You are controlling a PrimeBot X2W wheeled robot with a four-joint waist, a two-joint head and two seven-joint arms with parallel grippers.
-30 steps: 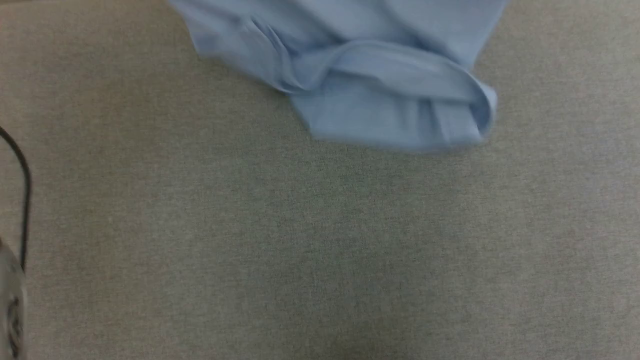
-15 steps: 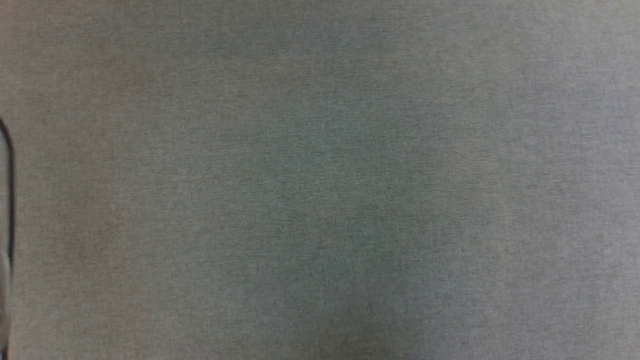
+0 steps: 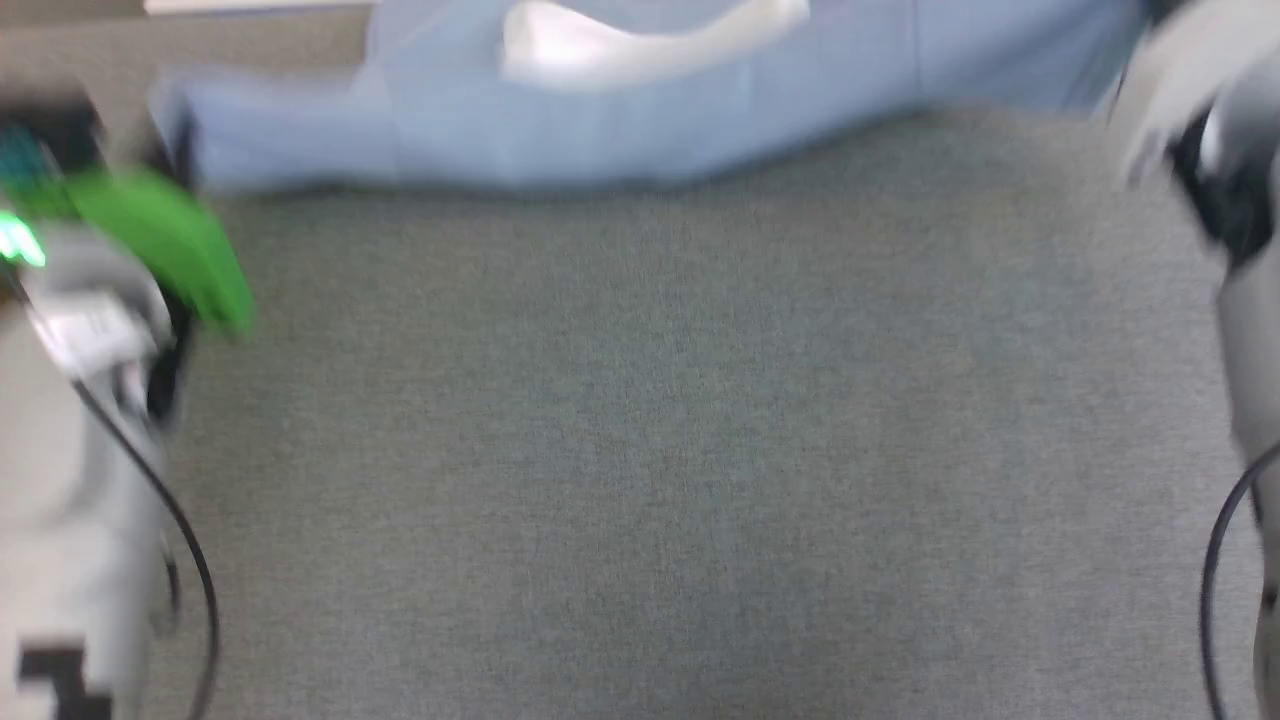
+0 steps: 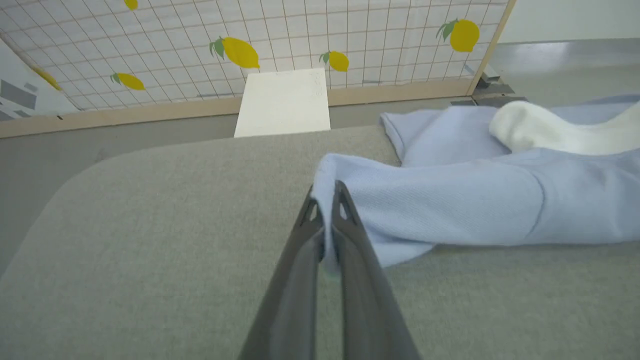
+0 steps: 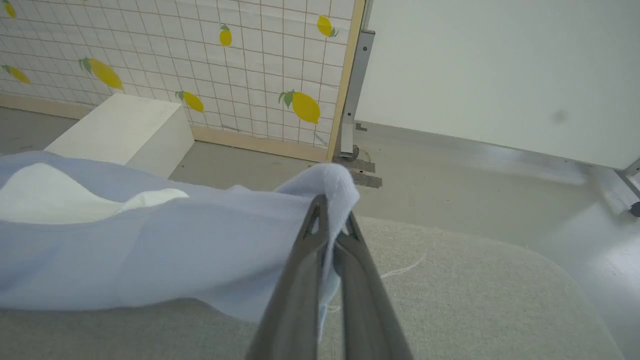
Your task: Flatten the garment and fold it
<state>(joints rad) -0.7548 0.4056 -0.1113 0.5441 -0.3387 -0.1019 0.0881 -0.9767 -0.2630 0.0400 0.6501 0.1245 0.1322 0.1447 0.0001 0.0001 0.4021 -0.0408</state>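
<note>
Garment (image 3: 600, 140), a light blue T-shirt, lies stretched as a long band across the far side of the grey bench (image 3: 650, 450); the head view is blurred. Left end: the left gripper (image 4: 326, 200) has its fingers clenched on a corner of blue cloth. The edge is pinched between the tips and appears raised well above the bench. Middle: a white fabric section (image 4: 550, 132) sits bunched on top of the blue, and the cloth around it is rumpled, not flat. Right end: the right gripper (image 5: 332, 215) also has its fingers clamped on a blue corner, with a small tuft poking above the tips. From there the cloth sags down to the bench. Beyond the bench are a white block (image 5: 125, 130) on the floor and a lemon-print gridded screen (image 5: 200, 50). Judgement: the step in hand is flattening, with both corners held for a spread; folding is not begun. To do it well, draw the grippers apart evenly until the held edge is taut but not strained, and hold them at equal height. Then lay the cloth toward the near side so the bunched middle smooths out. Risk: such thin pinches may slip under a hard pull, and the far cloth lies near the bench edge and could drag off.
</note>
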